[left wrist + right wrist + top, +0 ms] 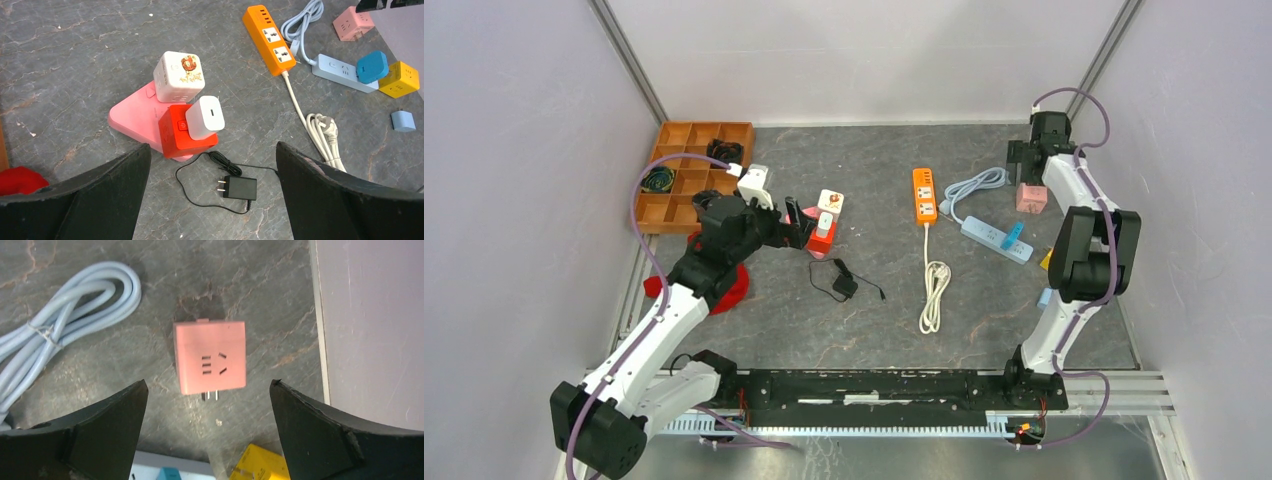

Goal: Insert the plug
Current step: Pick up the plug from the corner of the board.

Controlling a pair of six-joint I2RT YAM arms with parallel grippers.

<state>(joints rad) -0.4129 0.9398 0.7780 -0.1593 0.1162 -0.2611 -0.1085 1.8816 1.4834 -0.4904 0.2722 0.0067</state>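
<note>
The right gripper (207, 382) stood wide open and held nothing, its two dark fingers (95, 425) spread to the left and right in its wrist view. Directly below and between them the pink plug cube (210, 356) lay flat on the table (100, 375) at the far right corner, touching neither finger. Its two metal prongs stuck out of its near edge, so its plug axis ran far to near. The line between the fingers ran left to right, across that axis. On that reading, a straight descent would probably have put the fingers on the cube's two plain sides.

Just near of the prongs were the end of the blue power strip (165, 465) and a yellow cube (260, 465). A coiled grey cable (65, 320) lay to the cube's left.

The left gripper (212, 147) was open and empty too, well apart on the left side of the table. It faced a red cube (175, 135) that carried a white charger (206, 116), and a black adapter (239, 187) lay loose close by. I judged the right arm far the nearer to the pink plug.
</note>
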